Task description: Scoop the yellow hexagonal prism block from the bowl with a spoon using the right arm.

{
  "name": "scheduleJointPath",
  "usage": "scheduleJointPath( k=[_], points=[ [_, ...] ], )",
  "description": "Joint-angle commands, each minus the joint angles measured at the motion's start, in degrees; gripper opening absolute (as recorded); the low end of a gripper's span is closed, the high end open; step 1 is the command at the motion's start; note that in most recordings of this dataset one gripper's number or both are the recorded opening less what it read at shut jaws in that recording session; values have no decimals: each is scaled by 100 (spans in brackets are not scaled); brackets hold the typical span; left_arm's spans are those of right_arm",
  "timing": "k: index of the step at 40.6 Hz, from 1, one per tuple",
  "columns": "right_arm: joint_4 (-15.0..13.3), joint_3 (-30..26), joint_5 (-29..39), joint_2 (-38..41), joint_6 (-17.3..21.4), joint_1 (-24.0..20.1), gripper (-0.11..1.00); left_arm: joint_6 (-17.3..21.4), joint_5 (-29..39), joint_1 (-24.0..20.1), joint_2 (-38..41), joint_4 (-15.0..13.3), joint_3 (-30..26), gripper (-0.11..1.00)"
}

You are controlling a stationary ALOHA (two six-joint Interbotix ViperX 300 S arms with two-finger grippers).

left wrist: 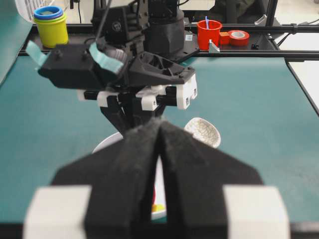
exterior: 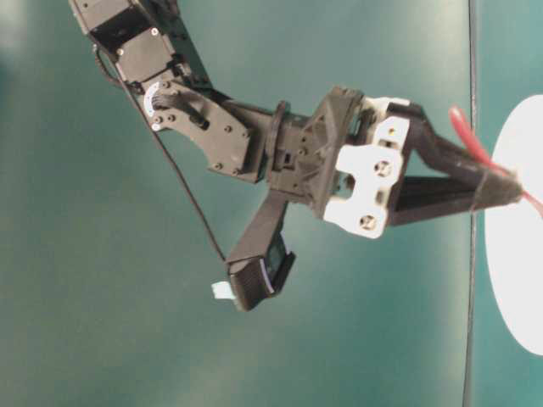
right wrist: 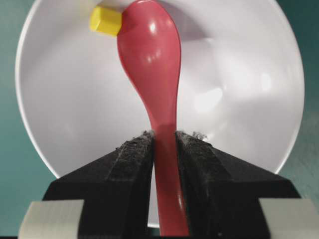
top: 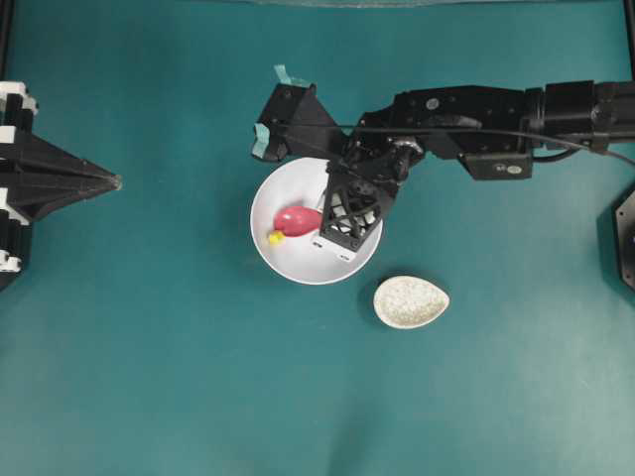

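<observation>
Right arm: black jointed links; thin black cable along the top; small white label on one housing.
Right claw: lattice-like black frame, white blocks with screws, black foam-faced fingers.
Tape: teal patches on the wrist camera housing.
Left claw: black, pointed, with white clips.

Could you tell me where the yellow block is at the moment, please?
In the overhead view the yellow block lies inside the white bowl, on its left side, right beside the tip of the red spoon.
</observation>
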State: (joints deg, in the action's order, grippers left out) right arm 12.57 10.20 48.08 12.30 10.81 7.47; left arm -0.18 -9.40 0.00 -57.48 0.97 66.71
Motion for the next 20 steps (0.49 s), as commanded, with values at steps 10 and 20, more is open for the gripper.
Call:
scheduleJointPath(
  k=[10,20],
  points=[
    [0,-501,132,-149,-35,-18,22,-18,-26,9,26,18,-167,0],
    [-79,-571,439,-343,-9,-26,22,-18,-26,9,18,18,-176,0]
  ],
)
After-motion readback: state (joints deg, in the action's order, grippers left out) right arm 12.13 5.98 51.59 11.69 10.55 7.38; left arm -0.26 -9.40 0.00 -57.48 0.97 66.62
